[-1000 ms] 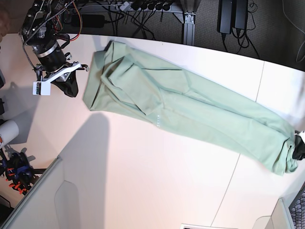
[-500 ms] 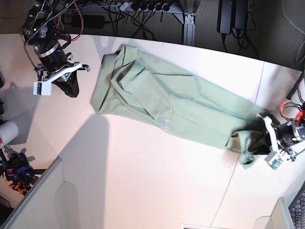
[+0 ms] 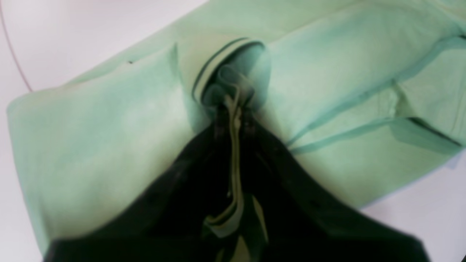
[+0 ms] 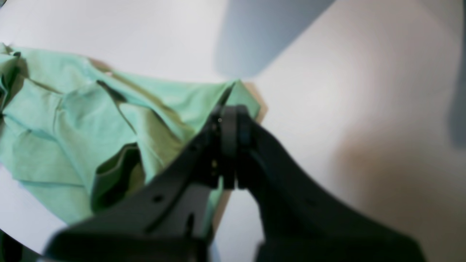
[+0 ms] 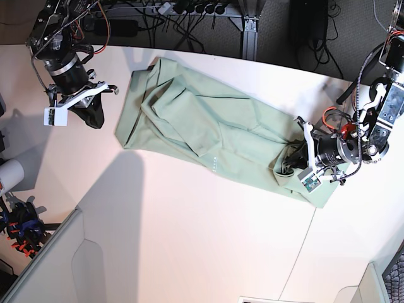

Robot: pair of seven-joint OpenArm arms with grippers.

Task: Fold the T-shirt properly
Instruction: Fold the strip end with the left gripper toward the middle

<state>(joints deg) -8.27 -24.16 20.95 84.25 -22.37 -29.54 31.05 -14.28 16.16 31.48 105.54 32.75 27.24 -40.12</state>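
The T-shirt (image 5: 214,129) is laid lengthwise along the counter's (image 5: 189,240) far edge. One end is clamped in the left hand (image 5: 297,165) and doubled inward; the right hand (image 5: 88,112) is pressed together, empty. Most folding is judged outstanding.

**Materials / finish**

T-shirt (image 5: 208,129): soft matt cloth, creased, ribbed-looking hem edge. Left gripper (image 3: 233,120) and right gripper (image 4: 227,145): matt black plastic jaws. Tabletop (image 5: 189,221): smooth, pale, slight sheen, thin seam lines.
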